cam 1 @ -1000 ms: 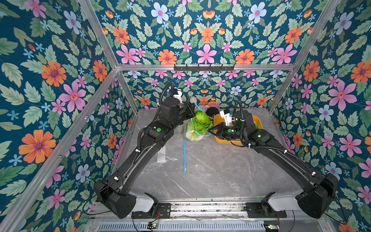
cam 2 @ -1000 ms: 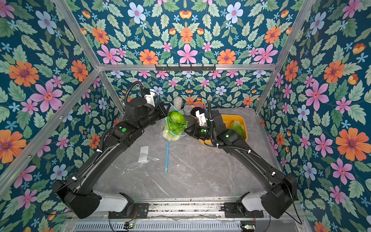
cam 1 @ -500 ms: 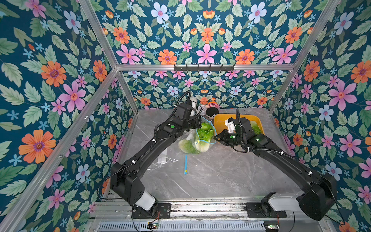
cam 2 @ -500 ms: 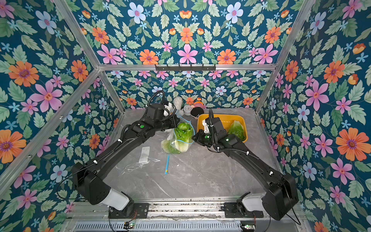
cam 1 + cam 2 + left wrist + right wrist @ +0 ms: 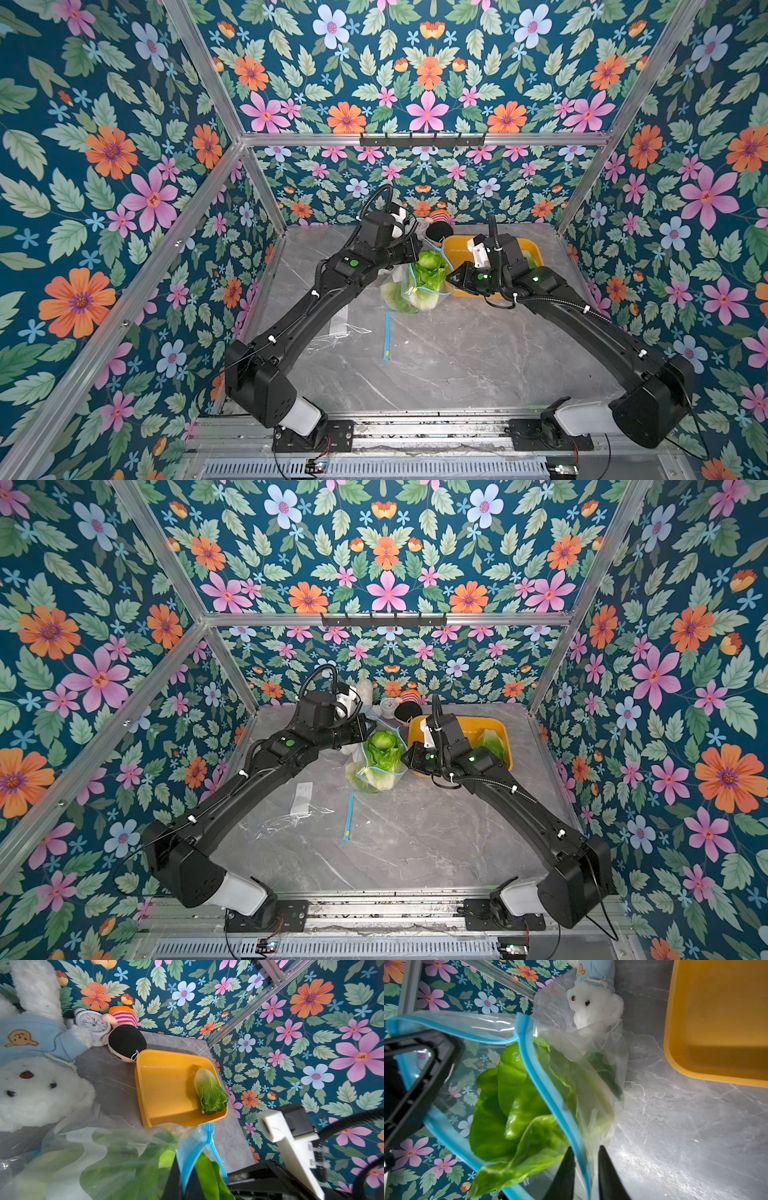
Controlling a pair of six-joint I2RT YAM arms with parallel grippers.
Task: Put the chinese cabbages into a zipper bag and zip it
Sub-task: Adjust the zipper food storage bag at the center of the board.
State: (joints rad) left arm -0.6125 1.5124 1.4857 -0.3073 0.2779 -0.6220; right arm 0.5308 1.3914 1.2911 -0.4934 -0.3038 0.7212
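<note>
zipper bag dropped from 12 o'clock toward 6, onto table | left gripper clamped on its rim | right gripper reached the 3 o'clock rim, fingers narrowly astride it, grip unclear | two chinese cabbages were inside, third cabbage in yellow tray at 2 o'clock: loading unfinished

clock dial: white alarm clock, roughly 10 o'clock from the yellow tray. Black numerals, 12 and 1 read fine, the rest is too small tbh
shirt patch: little bear face on the plush rabbit
sticker: white label on the flat spare bag, about 8 o'clock from the zipper bag. Print unreadable
</note>
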